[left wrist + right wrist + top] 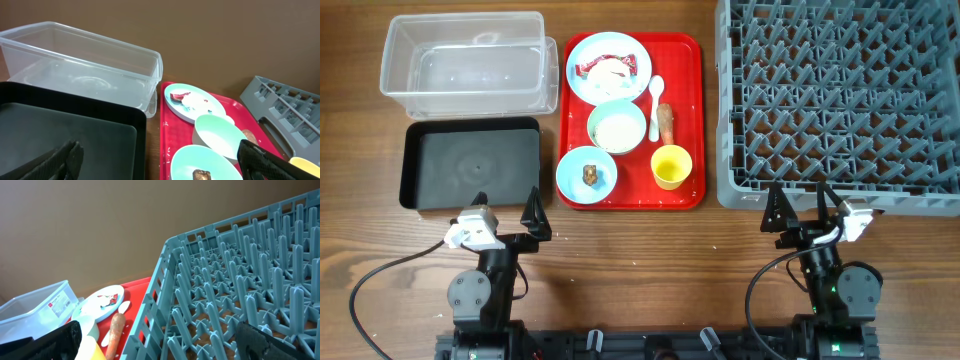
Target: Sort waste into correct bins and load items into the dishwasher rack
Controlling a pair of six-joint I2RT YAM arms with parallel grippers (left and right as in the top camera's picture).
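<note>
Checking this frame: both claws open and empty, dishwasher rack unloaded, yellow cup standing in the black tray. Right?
Not quite: the overhead view shows the yellow cup on the red tray, not in the black tray. The rest stands: left claw and right claw open and empty, dishwasher rack unloaded.

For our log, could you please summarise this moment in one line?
left gripper open | right gripper open | rack empty | dishes on tray

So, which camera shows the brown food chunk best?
The overhead view: the brown chunk lies whole in its bowl. The left wrist view shows the chunk only at its bottom edge; the right wrist view misses it.
</note>
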